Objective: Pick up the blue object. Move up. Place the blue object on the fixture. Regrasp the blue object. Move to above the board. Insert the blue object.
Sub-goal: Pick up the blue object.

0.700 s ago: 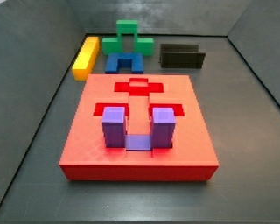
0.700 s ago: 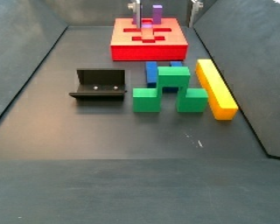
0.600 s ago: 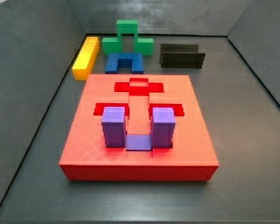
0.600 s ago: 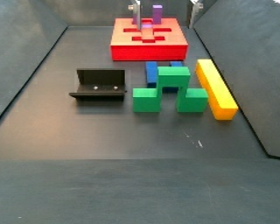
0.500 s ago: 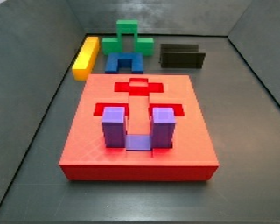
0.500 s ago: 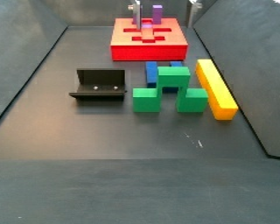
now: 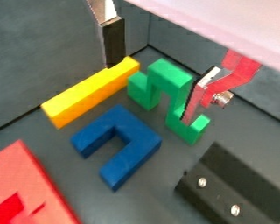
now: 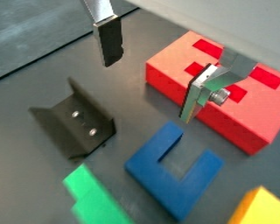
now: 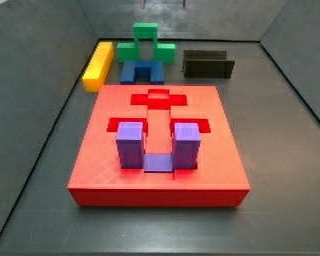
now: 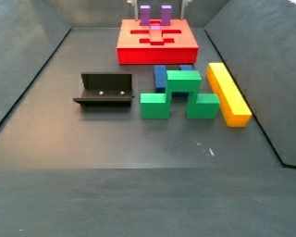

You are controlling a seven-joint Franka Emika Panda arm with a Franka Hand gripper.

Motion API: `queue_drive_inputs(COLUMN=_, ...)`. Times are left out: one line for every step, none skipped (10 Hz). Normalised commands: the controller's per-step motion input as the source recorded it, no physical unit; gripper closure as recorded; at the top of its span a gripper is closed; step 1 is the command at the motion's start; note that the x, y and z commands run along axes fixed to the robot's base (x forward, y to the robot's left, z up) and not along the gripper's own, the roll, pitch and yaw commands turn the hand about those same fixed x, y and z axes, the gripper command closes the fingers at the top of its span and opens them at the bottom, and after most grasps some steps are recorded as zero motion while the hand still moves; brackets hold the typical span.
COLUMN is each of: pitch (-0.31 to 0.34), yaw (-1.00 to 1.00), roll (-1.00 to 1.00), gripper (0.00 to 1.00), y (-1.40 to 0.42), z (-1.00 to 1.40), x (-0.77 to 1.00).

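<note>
Deep-blue U-shaped block [image 7: 116, 144] lies flat on the dark worktop [image 10: 138, 157], untouched, just beside the green block [image 7: 168, 92] and near the yellow bar [image 7: 91, 88]. In a side view the blue block [image 9: 140, 71] sits at 12 o'clock from the red board [image 9: 156, 150], with the fixture [image 9: 208, 65] at about 1 o'clock from the board. A purple U-piece [image 9: 155, 144] stands in the board. The gripper [image 7: 157, 63] hangs above the blue block, jaws wide apart and empty; its fingers [image 8: 108, 38] show in both wrist views.
</note>
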Motion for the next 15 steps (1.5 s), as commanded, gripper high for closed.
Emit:
queue_drive_inputs(pitch=-0.127, yaw=0.08, roll=0.00, gripper=0.00, y=-0.26, z=-0.54, x=0.04)
queue_drive_inputs(pitch=-0.246, yaw=0.13, roll=-0.05, gripper=0.00, y=-0.11, z=-0.67, x=0.00)
queue_drive_inputs(pitch=-0.269, yaw=0.12, roll=-0.10, gripper=0.00, y=-0.10, z=-0.59, x=0.00)
queue_drive_inputs(pitch=-0.267, yaw=0.05, roll=-0.18, gripper=0.00, y=-0.12, z=-0.45, x=-0.03)
queue_drive_inputs(pitch=-0.273, yaw=0.03, roll=-0.19, gripper=0.00, y=-0.16, z=-0.41, x=0.00)
queue_drive_inputs(pitch=-0.224, yaw=0.02, roll=-0.08, gripper=0.00, y=-0.24, z=-0.39, x=0.00)
queue_drive_inputs(pitch=-0.177, yaw=0.00, roll=0.00, gripper=0.00, y=-0.21, z=-0.36, x=0.03)
queue_drive_inputs(pitch=-0.181, yaw=-0.05, roll=0.00, gripper=0.00, y=-0.07, z=-0.47, x=0.00)
queue_drive_inputs(pitch=-0.217, yaw=-0.04, roll=0.00, gripper=0.00, y=-0.03, z=-0.60, x=0.00)
queue_drive_inputs(pitch=-0.219, yaw=-0.03, roll=-0.01, gripper=0.00, y=-0.02, z=-0.59, x=0.00)
queue_drive_inputs(pitch=-0.210, yaw=0.00, roll=0.00, gripper=0.00, y=-0.08, z=-0.53, x=0.00)
queue_drive_inputs(pitch=-0.166, yaw=0.00, roll=0.00, gripper=0.00, y=-0.12, z=-0.41, x=0.01)
queue_drive_inputs(pitch=-0.144, yaw=0.00, roll=0.00, gripper=0.00, y=-0.08, z=-0.35, x=0.00)
queue_drive_inputs(pitch=-0.116, yaw=0.00, roll=0.00, gripper=0.00, y=-0.05, z=-0.27, x=0.00)
queue_drive_inputs(pitch=-0.120, yaw=0.00, roll=0.00, gripper=0.00, y=-0.07, z=-0.27, x=0.00)
